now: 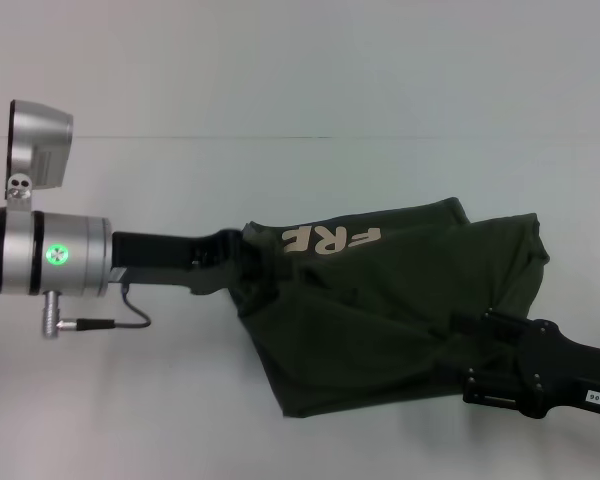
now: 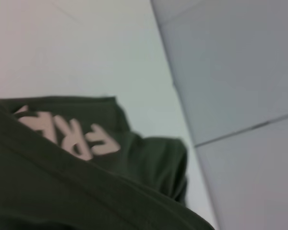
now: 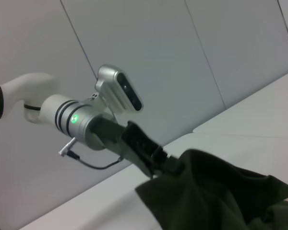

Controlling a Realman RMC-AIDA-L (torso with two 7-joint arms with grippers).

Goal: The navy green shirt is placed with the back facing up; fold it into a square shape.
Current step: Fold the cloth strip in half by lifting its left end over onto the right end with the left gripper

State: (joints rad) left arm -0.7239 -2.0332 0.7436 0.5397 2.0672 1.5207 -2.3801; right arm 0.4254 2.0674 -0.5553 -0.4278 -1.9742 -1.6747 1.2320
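The navy green shirt [image 1: 380, 320] lies bunched on the white table, its left part held up by my left gripper. Part of its front faces up, showing cream letters "FRE" [image 1: 330, 241]. My left gripper [image 1: 238, 262] reaches in from the left and is shut on the shirt's left upper edge, its fingertips buried in cloth. My right gripper [image 1: 472, 328] comes from the lower right and is open at the shirt's right side. The left wrist view has the shirt [image 2: 62, 191] close up. The right wrist view shows the left gripper [image 3: 170, 166] pinching the shirt [image 3: 216, 191].
The left arm's silver wrist with a green light [image 1: 57, 254] and its camera housing [image 1: 38, 140] stand at the left. A seam [image 1: 280, 137] crosses the far part of the table. Grey wall panels [image 3: 182, 57] stand behind.
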